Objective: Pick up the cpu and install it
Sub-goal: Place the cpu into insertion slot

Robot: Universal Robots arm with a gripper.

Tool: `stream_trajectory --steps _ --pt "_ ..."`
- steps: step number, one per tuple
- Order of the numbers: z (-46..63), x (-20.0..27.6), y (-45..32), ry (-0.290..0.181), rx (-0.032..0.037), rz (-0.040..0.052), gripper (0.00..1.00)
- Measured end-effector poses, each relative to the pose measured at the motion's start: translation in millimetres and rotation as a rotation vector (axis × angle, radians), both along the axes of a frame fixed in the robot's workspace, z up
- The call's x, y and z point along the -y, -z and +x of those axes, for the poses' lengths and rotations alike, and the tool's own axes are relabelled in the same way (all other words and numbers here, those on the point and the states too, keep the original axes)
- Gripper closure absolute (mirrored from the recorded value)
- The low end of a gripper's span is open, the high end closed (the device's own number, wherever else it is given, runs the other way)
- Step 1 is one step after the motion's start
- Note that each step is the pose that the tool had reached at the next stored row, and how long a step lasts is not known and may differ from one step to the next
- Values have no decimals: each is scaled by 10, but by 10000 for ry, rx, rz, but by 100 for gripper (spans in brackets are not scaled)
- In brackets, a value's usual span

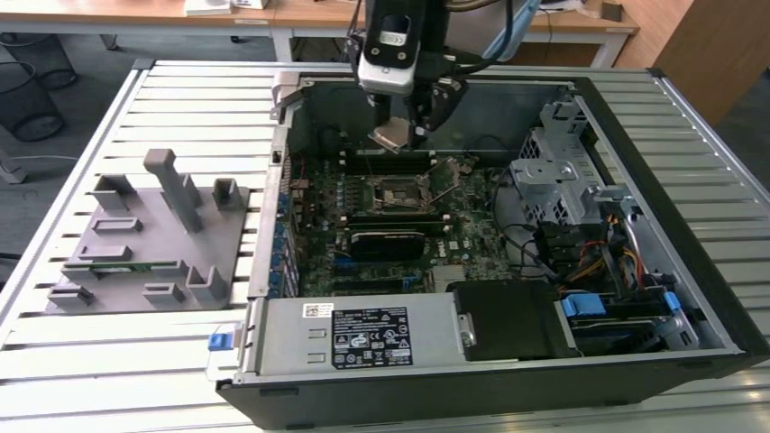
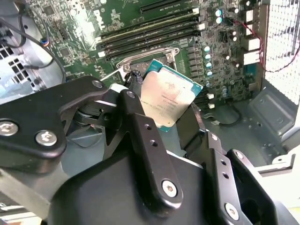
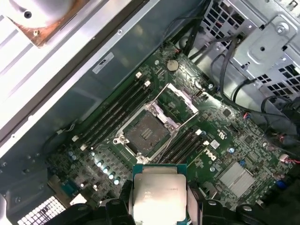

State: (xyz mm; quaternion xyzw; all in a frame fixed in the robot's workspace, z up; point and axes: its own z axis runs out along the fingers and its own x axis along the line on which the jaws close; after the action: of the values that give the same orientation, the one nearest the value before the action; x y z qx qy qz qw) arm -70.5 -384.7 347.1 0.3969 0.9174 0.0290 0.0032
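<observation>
"Where's the cpu [image 2: 168, 96]?"
"Gripper [image 2: 165, 117] jaws are clamped on its edges, holding it tilted over the motherboard [image 1: 475, 236]."
"And the socket [image 3: 145, 133]?"
"Its lid is raised. In the exterior view the cpu hangs at the socket's twelve o'clock, apart from it."

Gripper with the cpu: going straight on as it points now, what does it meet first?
Likely the green motherboard near its open metal-framed socket; the silvery square cpu shut in the black gripper would touch first. Depth is unclear.
</observation>
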Motion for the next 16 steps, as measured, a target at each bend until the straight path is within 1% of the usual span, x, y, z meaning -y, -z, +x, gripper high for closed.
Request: stream_trajectory --steps 16 --pt "3 -30 26 1846 1 -34 46"
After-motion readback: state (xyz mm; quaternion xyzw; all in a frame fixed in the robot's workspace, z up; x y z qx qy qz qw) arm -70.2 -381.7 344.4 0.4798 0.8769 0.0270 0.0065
